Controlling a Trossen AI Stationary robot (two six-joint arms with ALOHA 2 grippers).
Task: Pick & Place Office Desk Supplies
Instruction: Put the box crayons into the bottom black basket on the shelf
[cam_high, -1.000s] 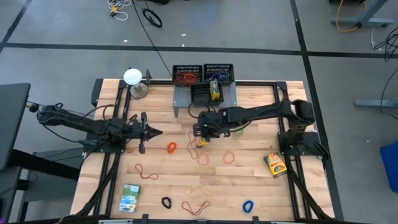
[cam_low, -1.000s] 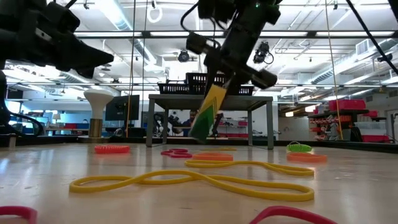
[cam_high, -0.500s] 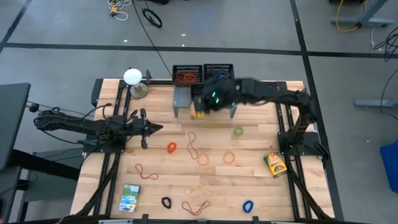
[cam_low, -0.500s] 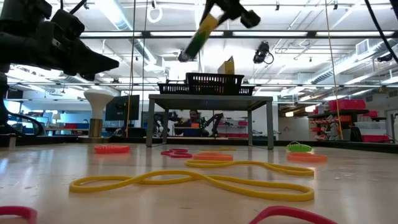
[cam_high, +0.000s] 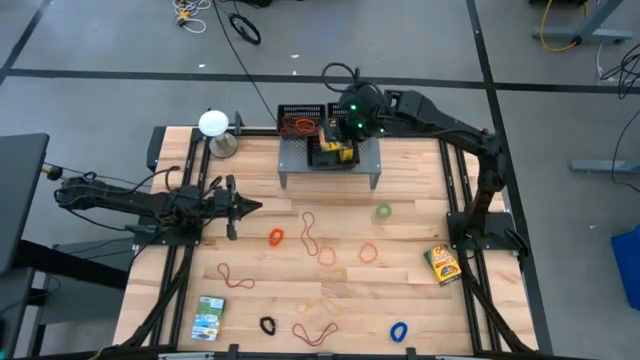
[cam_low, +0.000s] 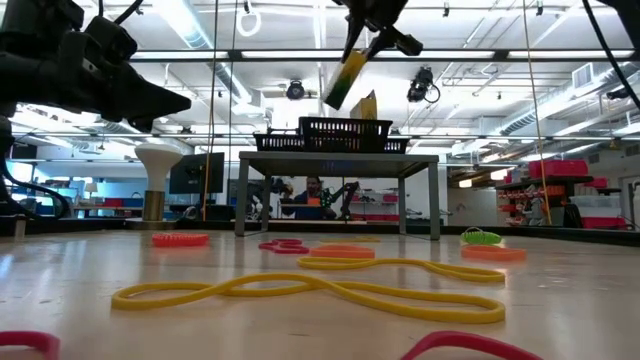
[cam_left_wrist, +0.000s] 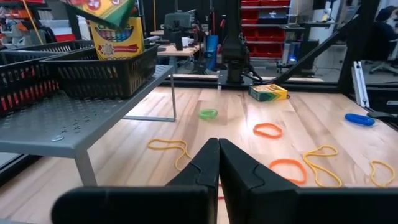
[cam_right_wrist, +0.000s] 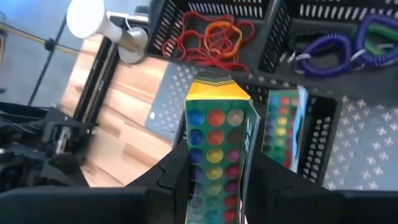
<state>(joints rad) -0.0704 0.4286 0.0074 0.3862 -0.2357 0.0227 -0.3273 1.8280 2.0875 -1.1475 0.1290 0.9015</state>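
The right gripper (cam_right_wrist: 214, 180) has its jaws partly closed on a yellow-green card box (cam_right_wrist: 216, 146), held by its sides above the grey shelf (cam_high: 300, 160) at upper centre of the high view. In the right wrist view the box hangs over the front black mesh tray (cam_right_wrist: 326, 134), where a second card box (cam_right_wrist: 281, 127) already stands on end. The step in hand, as I judge it, is setting the held box into that tray beside the one already there.

To do it well, the box should come down upright and square to the tray walls, over the free half of the tray rather than on top of the standing box — it looks tilted in the low view, so levelling it first would help. Lower until its bottom edge is inside the rim before letting go; dropped from height it could tip over the wall or knock its neighbour flat. The two rear trays, one with red bands (cam_right_wrist: 208, 34) and one with blue bands (cam_right_wrist: 339, 43), are the wrong place for it.

The left gripper (cam_high: 250, 210) waits at middle left of the high view, jaws shut on nothing — loose bands and two more boxes lie on the table
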